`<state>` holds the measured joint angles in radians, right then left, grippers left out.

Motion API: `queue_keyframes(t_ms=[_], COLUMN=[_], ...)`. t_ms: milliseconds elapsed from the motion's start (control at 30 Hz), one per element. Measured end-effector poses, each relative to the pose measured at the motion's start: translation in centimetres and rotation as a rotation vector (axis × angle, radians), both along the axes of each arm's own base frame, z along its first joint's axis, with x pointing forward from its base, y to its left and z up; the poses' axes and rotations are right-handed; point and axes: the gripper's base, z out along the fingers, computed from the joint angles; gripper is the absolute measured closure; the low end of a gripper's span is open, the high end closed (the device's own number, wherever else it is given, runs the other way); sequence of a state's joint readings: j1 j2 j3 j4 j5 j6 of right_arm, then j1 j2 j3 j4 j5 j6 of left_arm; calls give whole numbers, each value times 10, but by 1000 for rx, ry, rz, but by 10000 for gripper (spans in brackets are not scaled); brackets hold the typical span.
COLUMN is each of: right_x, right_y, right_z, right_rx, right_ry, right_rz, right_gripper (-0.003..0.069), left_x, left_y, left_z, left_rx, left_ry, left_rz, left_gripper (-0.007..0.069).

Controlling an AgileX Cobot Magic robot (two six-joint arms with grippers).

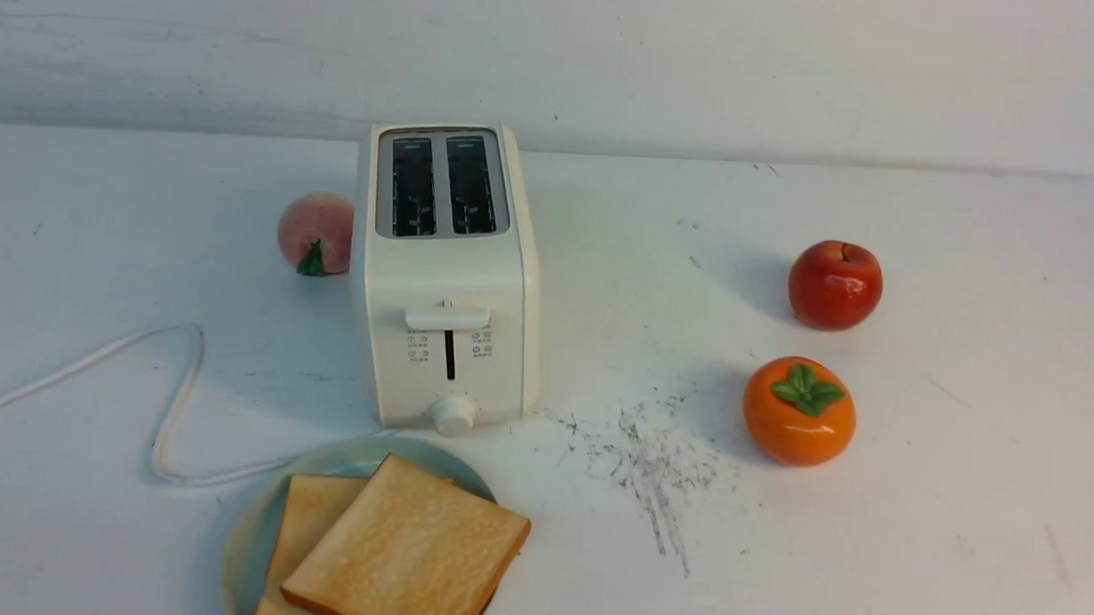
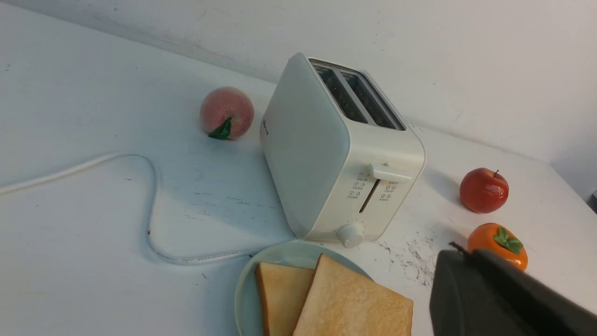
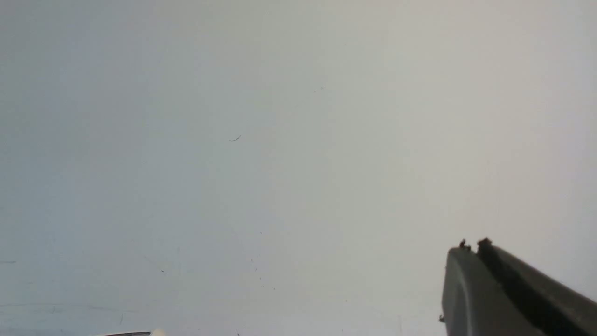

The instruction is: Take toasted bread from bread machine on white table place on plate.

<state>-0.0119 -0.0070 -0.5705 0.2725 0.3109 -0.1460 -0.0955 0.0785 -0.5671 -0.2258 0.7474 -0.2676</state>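
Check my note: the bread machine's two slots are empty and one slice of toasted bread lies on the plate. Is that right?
Not quite: two slices of toasted bread lie on the plate, not one, and they overlap. The front view shows both. The bread machine does have two empty slots, as noted.
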Motion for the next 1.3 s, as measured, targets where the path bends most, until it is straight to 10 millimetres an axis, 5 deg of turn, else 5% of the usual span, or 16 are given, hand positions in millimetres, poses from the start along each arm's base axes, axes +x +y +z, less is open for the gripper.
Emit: queue_keyframes(t_ms=[467, 567, 933, 1300], right_x=[0, 0, 0, 0], right_y=[0, 0, 0, 0], right_z=[0, 0, 0, 0], right_rx=[0, 0, 1, 0], right_ry=[0, 0, -3, -1], right_rz=[0, 0, 0, -1], right_gripper=[625, 621, 604, 591], left_x=[10, 20, 45, 45], left_y=[3, 5, 8, 8], left_z=[-11, -26, -151, -156], left_rx=[55, 81, 187, 196], left_ry=[-19, -40, 106, 133], left_rz=[35, 66, 100, 98], left_gripper=[623, 621, 614, 607])
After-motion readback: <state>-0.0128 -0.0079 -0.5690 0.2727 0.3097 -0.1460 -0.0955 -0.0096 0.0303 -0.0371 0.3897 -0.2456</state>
